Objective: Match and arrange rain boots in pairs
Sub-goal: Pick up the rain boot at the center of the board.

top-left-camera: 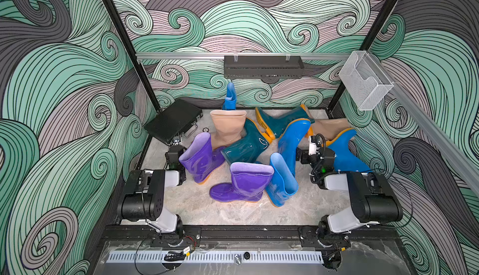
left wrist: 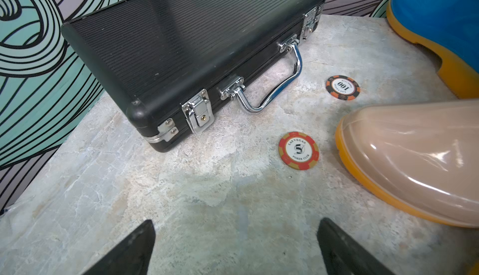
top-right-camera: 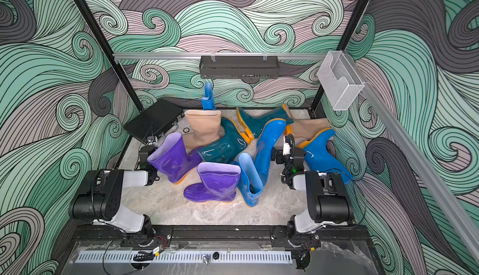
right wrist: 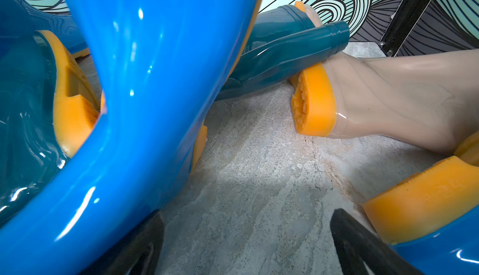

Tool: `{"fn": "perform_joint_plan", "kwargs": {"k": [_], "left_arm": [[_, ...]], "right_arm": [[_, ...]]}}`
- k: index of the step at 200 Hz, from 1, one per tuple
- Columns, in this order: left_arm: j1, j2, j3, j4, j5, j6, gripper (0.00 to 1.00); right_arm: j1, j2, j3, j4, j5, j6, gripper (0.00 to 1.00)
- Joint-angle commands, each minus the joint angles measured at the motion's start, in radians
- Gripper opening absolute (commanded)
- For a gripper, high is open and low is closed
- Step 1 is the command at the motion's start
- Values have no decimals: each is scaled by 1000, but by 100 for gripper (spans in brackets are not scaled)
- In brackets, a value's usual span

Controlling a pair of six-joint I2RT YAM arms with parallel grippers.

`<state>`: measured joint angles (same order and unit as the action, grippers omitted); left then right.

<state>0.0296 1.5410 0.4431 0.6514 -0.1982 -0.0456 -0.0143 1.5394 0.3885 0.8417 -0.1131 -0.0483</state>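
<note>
**Plainly no pair is made yet: both grippers are released and empty**

Across the marbled table (top-left-camera: 233, 214) the rain boots (top-left-camera: 246, 146) are heaped unsorted around the middle and far side, with several tipped onto one another. Two purple boots are found towards the front, one upright (top-left-camera: 243, 185) and one tilted (top-left-camera: 199, 157) towards the robot's left. These are judged the pair to be matched first, since neither is buried. Each is best taken at the shaft rim, with one wall pinched in the jaws, because the glossy rubber is likely to slip and the shaft to fold. The black case (left wrist: 181, 40) in the far left corner should be left alone. The left gripper (left wrist: 236, 237) is spread wide over bare table and holds nothing. The right gripper (right wrist: 247, 216) is likewise spread and empty, set low between two blue boots (right wrist: 129, 105). Two poker chips (left wrist: 298, 150) are seen beside the case.
</note>
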Motion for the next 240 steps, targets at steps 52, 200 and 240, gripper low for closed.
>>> {"fn": "perform_joint_plan", "kwargs": {"k": [52,200,240], "left_arm": [[-6,-15,29,16,6,-7,99],[-1,-15,29,12,18,-8,99],[0,-126,123,-227,29,0,98]], "right_arm": [[5,-5,7,17,-5,-3,99],[5,-8,14,-1,56,19,99],[7,-208,39,-204,150,60,99]]}}
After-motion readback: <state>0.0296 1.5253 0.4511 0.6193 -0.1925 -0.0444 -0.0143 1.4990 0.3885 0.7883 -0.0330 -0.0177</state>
